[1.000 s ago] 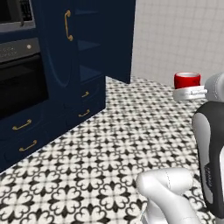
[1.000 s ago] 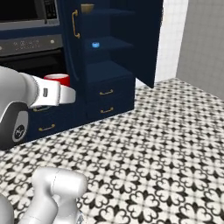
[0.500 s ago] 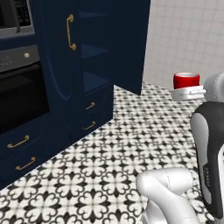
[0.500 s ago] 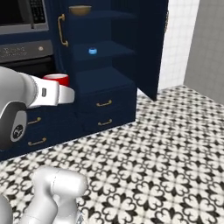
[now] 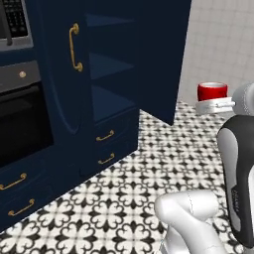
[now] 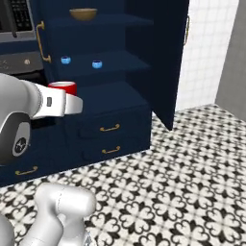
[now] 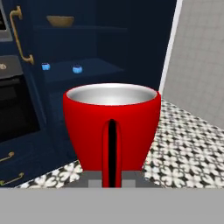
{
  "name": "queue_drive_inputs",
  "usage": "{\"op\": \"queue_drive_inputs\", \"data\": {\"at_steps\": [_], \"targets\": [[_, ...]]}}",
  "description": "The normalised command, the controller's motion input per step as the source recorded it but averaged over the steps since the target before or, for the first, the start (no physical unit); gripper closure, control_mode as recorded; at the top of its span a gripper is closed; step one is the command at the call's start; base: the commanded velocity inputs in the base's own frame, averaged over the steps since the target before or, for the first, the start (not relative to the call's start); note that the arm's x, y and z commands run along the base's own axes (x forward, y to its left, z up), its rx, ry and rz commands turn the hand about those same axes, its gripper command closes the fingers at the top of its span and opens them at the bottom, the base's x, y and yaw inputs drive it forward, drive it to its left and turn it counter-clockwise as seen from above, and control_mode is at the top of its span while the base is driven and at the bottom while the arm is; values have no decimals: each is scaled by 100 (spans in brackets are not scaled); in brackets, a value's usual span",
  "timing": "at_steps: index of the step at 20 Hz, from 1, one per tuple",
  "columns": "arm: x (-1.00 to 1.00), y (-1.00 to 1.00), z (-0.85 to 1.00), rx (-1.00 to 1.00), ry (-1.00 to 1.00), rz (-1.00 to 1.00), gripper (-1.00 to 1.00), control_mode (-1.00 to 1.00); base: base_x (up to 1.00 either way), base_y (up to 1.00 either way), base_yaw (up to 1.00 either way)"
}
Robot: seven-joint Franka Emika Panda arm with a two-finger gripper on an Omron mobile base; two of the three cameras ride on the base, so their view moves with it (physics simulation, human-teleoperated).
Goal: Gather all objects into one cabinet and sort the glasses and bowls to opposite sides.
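The gripper (image 7: 112, 177) is clenched on the red cup (image 7: 112, 131), which stands upright in front of the hand with its pale inside showing; the handle runs up the near wall of the cup. From the right base view the cup (image 6: 63, 87) sits at the end of the white arm, out in front of the tall navy cabinet (image 6: 110, 72) and well apart from its shelves. Only the right cabinet door stands open, swung far out toward the tiled wall.

Inside, the wooden bowl (image 6: 82, 14) rests on the top shelf, and two small blue vessels (image 6: 97, 64) sit apart on the shelf below. The lower shelf, about level with the cup, looks bare.

The grip seems to be on the handle of the cup, so a sharp swing or a stop of the base could tip it out. On the way in, the cup or forearm could catch the left door with the brass handle (image 5: 74, 47) or a shelf edge. Set on the middle shelf, it could knock the blue vessels. Placing it on the same side as the bowl would spoil the sorting.
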Motion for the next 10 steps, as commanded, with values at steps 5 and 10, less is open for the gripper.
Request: {"op": "queue_drive_inputs", "data": {"at_steps": [5, 10], "targets": [[0, 0, 0, 0, 0, 0, 100, 100, 99, -30, 35], [0, 0, 0, 0, 0, 0, 100, 100, 94, -36, 34]]}}
